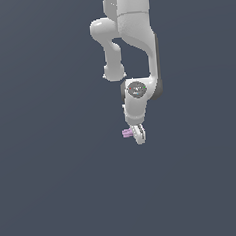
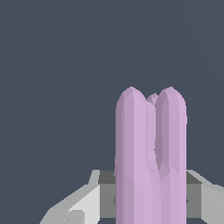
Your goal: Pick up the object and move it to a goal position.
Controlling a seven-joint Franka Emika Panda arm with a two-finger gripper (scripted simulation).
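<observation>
Wrist view, nearest first: one object [image 2: 151,162], pale lilac-purple, filling the middle of the frame. Three rounded ridges counted on it: two broad ones side by side, one narrow one showing between their tips. Ridges run lengthwise, ends domed. Near end cut off by the picture's edge.

Just behind the object: two pale grey fingers [image 2: 81,203], one on either side, with a darker grey strip spanning between them. Object seated between the fingers and projecting well beyond them. Fingers drawn in around the object; actual contact faces hidden behind the object, so firm clamping not confirmed from this view alone.

Beyond that: flat, dark blue-grey ground only, no edges or markings.

Exterior view: one gripper [image 1: 136,133] at the low end of one white arm [image 1: 134,38], pointing downward. One object [image 1: 127,133], tiny here, a short lilac bar jutting sideways from the fingers toward the exterior view's left, lying roughly level, touching the fingertips. Much smaller than the gripper. No visible gap between fingers and object; reads as clamped on it.

One round dark disc with red and green specks [image 1: 137,89] on the wrist above the gripper. Arm links bending up and out of the frame's top.

Whether the object is lifted or resting on a surface: cannot tell; no shadow, no surface line.
</observation>
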